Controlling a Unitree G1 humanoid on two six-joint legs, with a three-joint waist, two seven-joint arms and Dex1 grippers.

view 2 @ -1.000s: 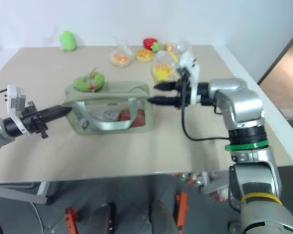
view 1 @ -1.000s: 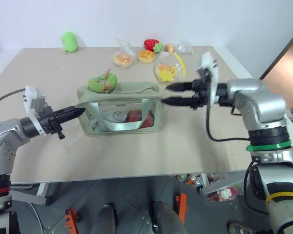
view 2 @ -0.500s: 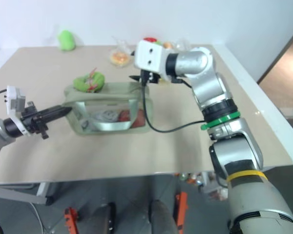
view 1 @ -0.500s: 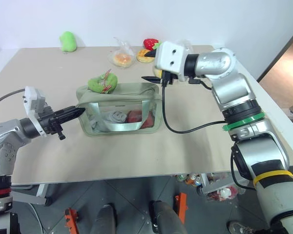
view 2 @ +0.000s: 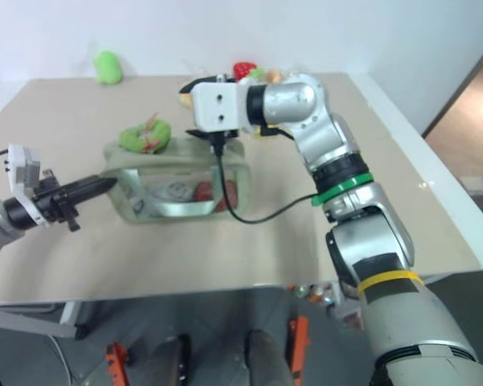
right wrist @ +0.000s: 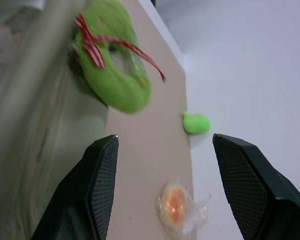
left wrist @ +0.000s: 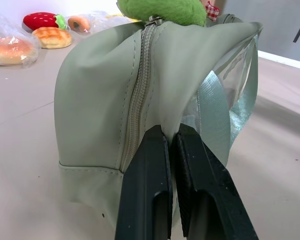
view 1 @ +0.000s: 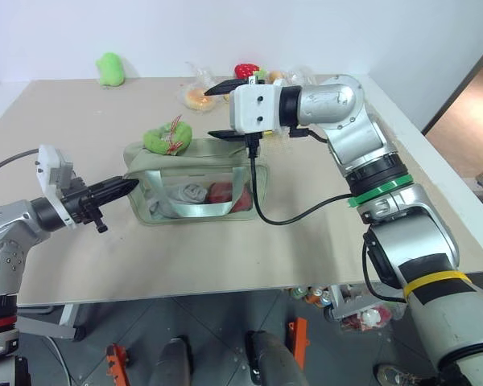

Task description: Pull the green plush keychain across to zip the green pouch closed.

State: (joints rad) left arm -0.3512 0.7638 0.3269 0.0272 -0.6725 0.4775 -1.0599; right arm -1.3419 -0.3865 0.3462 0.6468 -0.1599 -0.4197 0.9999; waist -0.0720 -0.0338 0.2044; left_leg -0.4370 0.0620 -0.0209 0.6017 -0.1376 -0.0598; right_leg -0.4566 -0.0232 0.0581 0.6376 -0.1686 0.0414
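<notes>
The green pouch (view 1: 197, 183) stands mid-table, its top zipper (left wrist: 140, 90) running along the top. The green plush keychain (view 1: 167, 137), with red-and-white trim, rests on the pouch's top near its left end. My left gripper (view 1: 129, 184) is level at that end, shut on the fabric just below the zipper (left wrist: 170, 132). My right gripper (view 1: 219, 111) hangs open above the pouch's right half. It points left toward the keychain (right wrist: 115, 75), which lies a short way beyond the fingertips (right wrist: 102, 150).
A plain light-green plush (view 1: 111, 68) lies at the table's back left. Clear bags of toy food (view 1: 201, 96) and a red strawberry (view 1: 248, 72) sit at the back. The right wrist's black cable (view 1: 262, 205) droops over the pouch's right end.
My right arm has swung left from beside the pouch's right end to above its top, and the wrist has rolled. My left gripper has stayed put.
</notes>
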